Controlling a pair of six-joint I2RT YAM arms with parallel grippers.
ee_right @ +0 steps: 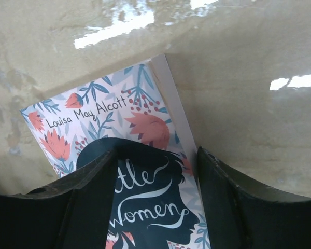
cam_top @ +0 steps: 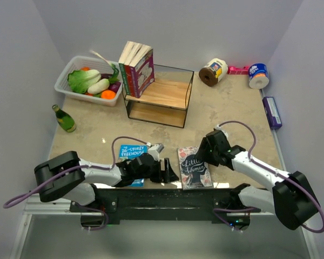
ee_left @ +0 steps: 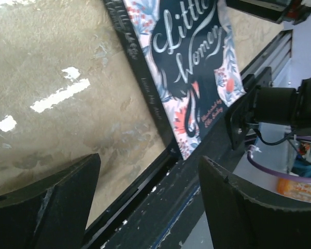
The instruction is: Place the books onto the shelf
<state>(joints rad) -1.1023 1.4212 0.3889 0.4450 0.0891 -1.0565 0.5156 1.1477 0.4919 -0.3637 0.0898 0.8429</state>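
The flowered "Little Women" book [cam_top: 194, 168] lies flat near the table's front edge, between my two grippers. My right gripper [cam_top: 203, 155] hovers over its far right corner, open; in the right wrist view the book [ee_right: 125, 124] shows between and under the fingers [ee_right: 78, 202]. My left gripper [cam_top: 170, 171] stands open just left of the book [ee_left: 189, 57], nothing between its fingers [ee_left: 46, 205]. The blue "Treehouse" book [cam_top: 133, 152] lies flat, partly under the left arm. Three books [cam_top: 136, 67] stand leaning at the left end of the shelf [cam_top: 164, 93].
A white basket [cam_top: 70, 69] of vegetables sits at the back left, a green bottle [cam_top: 65, 118] in front of it. A jar, a blue-white roll [cam_top: 258, 75] and a long purple box [cam_top: 271, 111] lie at the back right. The black rail [ee_left: 197, 207] runs along the front edge.
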